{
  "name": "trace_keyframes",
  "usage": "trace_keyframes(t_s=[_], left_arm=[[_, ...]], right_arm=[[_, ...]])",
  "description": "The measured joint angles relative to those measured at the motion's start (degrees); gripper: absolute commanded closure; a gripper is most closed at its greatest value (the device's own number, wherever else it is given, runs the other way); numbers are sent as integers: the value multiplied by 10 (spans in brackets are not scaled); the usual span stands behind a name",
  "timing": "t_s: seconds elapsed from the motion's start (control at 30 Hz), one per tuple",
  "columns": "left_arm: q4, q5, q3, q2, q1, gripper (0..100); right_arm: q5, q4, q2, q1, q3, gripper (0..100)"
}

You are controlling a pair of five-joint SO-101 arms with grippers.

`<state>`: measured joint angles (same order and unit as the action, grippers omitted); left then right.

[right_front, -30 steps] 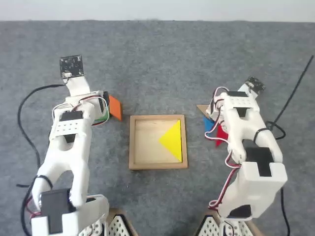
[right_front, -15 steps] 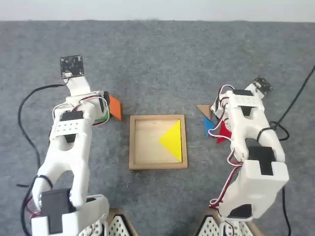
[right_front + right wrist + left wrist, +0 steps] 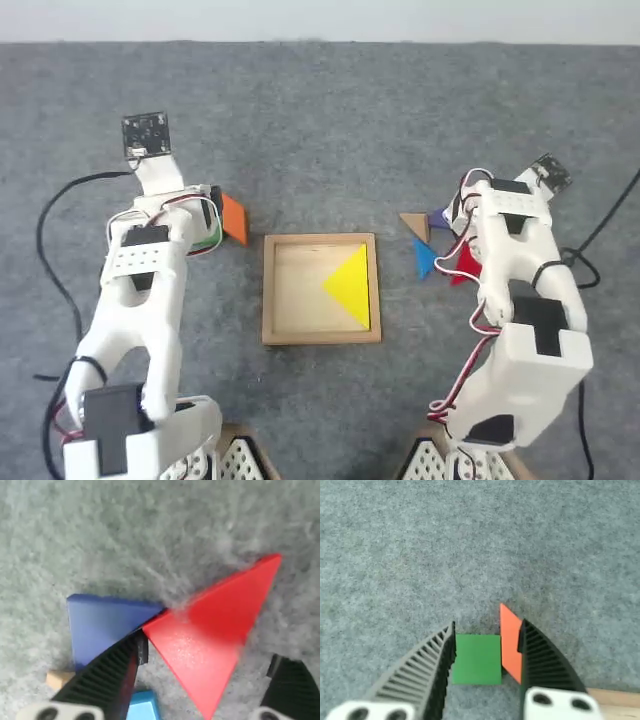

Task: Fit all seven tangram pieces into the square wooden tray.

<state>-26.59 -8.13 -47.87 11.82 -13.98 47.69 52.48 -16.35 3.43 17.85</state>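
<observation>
Now left tool (image 3: 487,627) spread astride green square (image 3: 476,659), orange piece (image 3: 510,642) edge beside finger; right tool (image 3: 207,655) spread around red triangle (image 3: 215,625).

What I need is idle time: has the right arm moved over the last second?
Yes. In the high view the right arm has shifted sideways, away from the wooden tray, uncovering more of the tan triangle.

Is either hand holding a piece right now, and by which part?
Nothing looks held. The left hand is open astride the green square and orange piece; the right hand is open astride the red triangle.
</observation>
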Motion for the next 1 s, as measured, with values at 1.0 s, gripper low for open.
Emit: trace_keyframes(t_s=[1.0], left_arm=[[0, 0, 0, 0, 0, 799]], right_arm=[[-66, 105, 56, 88, 11, 626]])
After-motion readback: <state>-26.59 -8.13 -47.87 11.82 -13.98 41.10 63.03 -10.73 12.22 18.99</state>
